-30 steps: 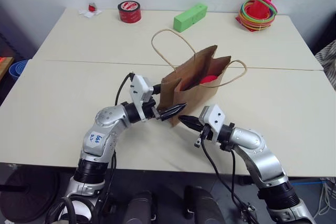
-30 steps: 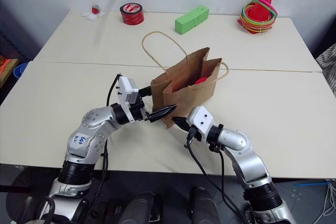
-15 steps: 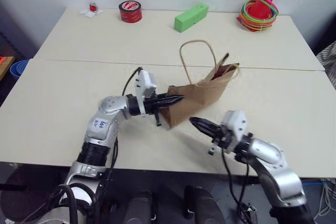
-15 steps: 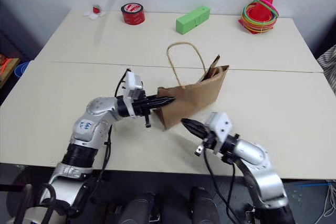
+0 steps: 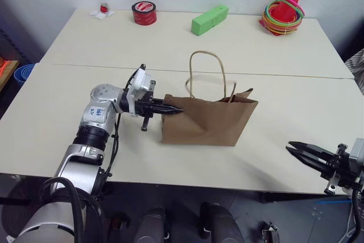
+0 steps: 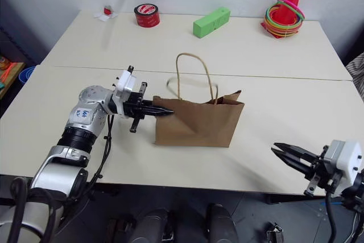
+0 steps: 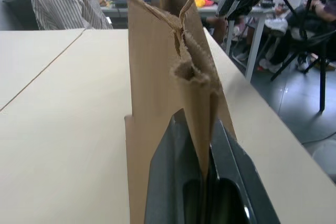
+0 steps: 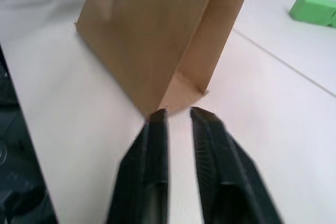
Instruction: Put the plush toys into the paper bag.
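Brown kraft paper bag upright mid-table, mouth nearly flat. My left gripper pinches bag's side edge. My right gripper parted slightly, holding nothing, well clear. Plush toys unseen, probably inside; task likely near done.

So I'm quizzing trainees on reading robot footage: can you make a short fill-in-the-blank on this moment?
1. The left gripper is shut on the side edge of the ____.
2. The right gripper sits apart from the paper bag and holds ____.
3. The green block lies between the red tape roll and the cone with ____ stacked on it.

Missing words: paper bag; nothing; rings
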